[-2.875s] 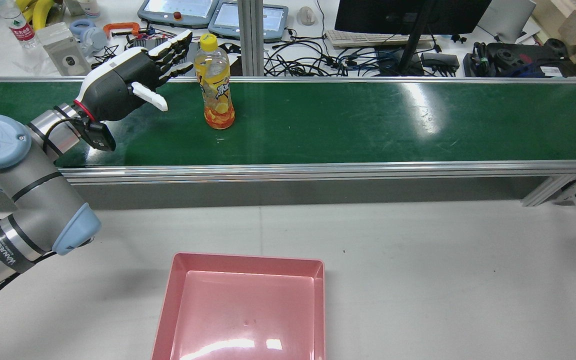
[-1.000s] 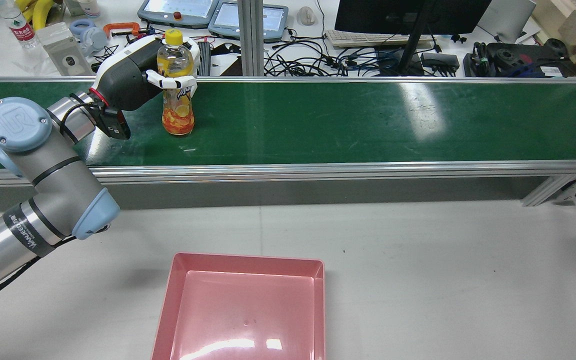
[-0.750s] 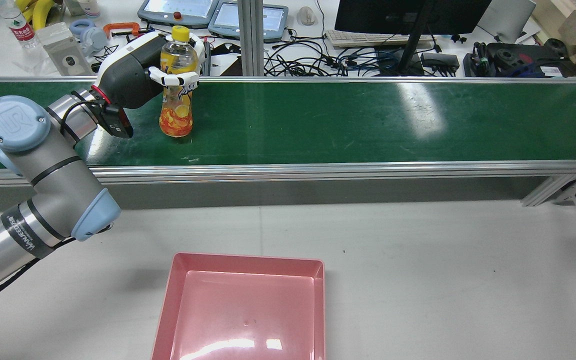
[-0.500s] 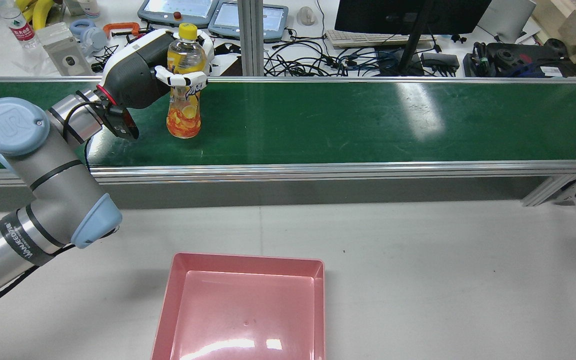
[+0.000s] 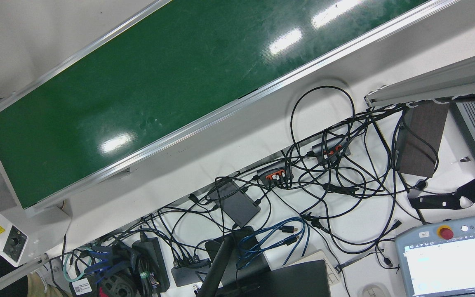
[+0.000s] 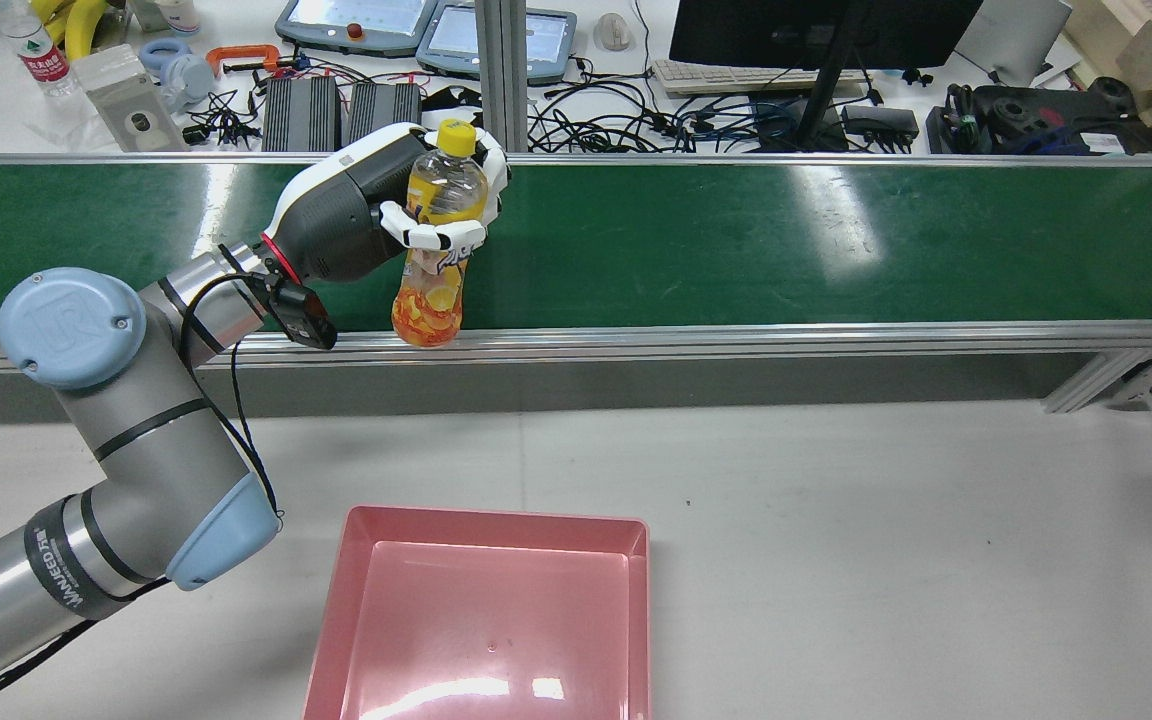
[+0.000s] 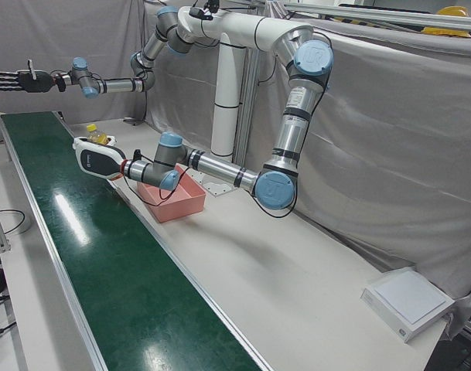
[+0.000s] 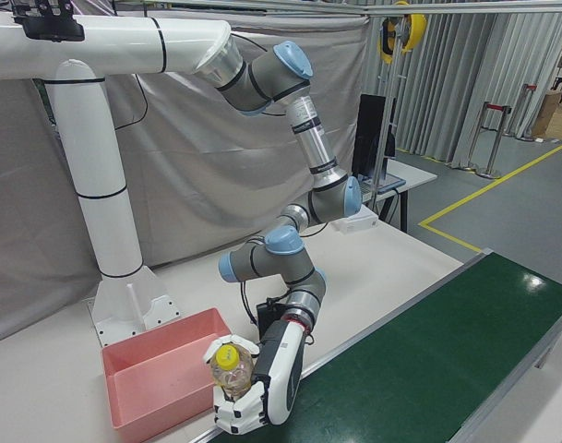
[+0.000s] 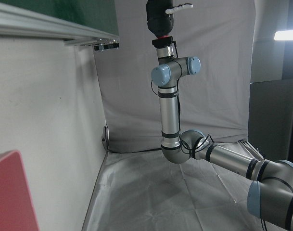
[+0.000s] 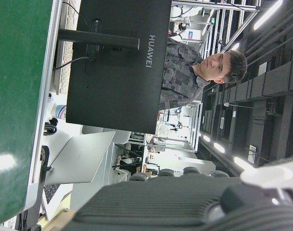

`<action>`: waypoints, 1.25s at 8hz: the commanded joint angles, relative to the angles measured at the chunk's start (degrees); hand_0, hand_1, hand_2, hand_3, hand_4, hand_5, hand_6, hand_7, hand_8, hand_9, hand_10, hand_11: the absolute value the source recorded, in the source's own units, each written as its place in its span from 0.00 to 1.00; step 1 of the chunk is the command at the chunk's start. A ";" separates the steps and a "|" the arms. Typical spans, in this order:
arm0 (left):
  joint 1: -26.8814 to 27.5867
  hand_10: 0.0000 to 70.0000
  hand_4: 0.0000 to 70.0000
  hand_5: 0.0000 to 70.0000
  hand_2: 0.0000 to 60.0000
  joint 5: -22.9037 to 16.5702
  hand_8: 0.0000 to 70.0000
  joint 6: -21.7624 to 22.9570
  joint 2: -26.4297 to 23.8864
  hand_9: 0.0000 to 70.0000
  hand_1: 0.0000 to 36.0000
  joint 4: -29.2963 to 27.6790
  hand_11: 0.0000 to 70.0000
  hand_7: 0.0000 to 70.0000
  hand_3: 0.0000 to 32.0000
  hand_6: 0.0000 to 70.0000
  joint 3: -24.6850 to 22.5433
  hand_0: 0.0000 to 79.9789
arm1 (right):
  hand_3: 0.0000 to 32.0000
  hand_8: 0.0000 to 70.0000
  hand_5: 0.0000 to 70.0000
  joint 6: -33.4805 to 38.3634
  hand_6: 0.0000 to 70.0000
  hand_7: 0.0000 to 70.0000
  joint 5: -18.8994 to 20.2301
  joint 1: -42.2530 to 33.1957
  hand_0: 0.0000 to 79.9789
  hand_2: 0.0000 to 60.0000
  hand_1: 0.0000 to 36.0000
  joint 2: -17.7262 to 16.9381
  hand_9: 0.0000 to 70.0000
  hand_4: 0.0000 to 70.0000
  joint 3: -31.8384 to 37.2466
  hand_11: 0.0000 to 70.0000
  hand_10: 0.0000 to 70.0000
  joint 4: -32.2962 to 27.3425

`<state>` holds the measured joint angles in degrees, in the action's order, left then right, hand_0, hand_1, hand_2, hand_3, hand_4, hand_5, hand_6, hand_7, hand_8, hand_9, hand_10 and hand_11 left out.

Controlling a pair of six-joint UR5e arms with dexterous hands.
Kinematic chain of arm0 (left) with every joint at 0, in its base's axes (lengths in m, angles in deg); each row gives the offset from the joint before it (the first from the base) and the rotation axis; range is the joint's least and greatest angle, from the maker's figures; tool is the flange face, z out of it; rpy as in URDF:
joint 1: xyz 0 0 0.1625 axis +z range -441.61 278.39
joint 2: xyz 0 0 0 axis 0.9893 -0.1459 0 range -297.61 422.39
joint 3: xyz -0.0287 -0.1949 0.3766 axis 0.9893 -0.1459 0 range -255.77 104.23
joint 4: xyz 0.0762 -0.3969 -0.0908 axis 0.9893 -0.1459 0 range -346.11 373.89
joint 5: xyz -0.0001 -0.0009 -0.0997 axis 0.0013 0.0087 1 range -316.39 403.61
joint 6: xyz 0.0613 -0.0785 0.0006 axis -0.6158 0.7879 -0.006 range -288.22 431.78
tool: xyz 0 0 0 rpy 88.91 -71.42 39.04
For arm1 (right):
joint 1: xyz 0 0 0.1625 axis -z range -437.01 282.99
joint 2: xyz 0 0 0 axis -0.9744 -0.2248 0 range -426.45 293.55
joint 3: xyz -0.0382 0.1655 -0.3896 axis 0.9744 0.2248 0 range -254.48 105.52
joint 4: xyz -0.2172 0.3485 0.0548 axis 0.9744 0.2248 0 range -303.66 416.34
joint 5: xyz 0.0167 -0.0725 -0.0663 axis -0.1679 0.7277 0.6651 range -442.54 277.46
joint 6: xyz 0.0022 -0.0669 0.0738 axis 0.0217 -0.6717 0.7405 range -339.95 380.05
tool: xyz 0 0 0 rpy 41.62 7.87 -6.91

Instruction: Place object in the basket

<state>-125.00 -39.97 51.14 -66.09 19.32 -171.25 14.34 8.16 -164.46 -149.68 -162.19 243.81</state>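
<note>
An orange drink bottle with a yellow cap hangs slightly tilted over the near rail of the green conveyor belt. My left hand is shut on its upper body. The right-front view shows the same hand wrapped around the bottle beside the pink basket. In the rear view the basket sits on the grey table, nearer than the hand and a little to its right. My right hand is raised high over the belt's far end, fingers spread, holding nothing.
The belt's aluminium rail separates belt and table. Behind the belt are cables, tablets and a monitor. A person stands behind that monitor. A white box lies at the table's far corner.
My left hand closed on the bottle, lifted it off the belt and carried it right and toward the near rail. The basket has not moved.
</note>
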 commanded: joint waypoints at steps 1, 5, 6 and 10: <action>5.74 1.00 0.50 1.00 0.61 0.00 0.72 -4.66 0.68 1.00 0.55 4.85 1.00 1.00 0.00 0.51 -6.72 0.69 | 0.00 0.00 0.00 0.00 0.00 0.00 0.00 0.00 0.00 0.00 0.00 0.00 0.00 0.00 0.00 0.00 0.00 0.00; 13.30 1.00 0.49 1.00 0.56 0.08 0.70 -9.66 3.82 1.00 0.57 8.17 1.00 1.00 0.00 0.48 -13.65 0.71 | 0.00 0.00 0.00 0.00 0.00 0.00 0.00 0.00 0.00 0.00 0.00 0.00 0.00 0.00 0.00 0.00 0.00 0.00; 14.37 1.00 0.49 1.00 0.57 0.17 0.69 -11.16 4.36 1.00 0.56 8.63 1.00 1.00 0.00 0.48 -14.47 0.70 | 0.00 0.00 0.00 0.00 0.00 0.00 0.00 0.00 0.00 0.00 0.00 0.00 0.00 0.00 0.00 0.00 0.00 0.00; 17.02 0.72 0.36 0.60 0.10 0.00 0.43 -13.37 11.81 0.67 0.37 1.29 1.00 0.65 0.00 0.25 -14.47 0.65 | 0.00 0.00 0.00 0.00 0.00 0.00 0.00 0.00 0.00 0.00 0.00 0.00 0.00 0.00 0.00 0.00 0.00 0.00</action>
<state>-108.41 -39.84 38.56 -58.84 26.18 -185.62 14.34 8.16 -164.46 -149.69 -162.19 243.81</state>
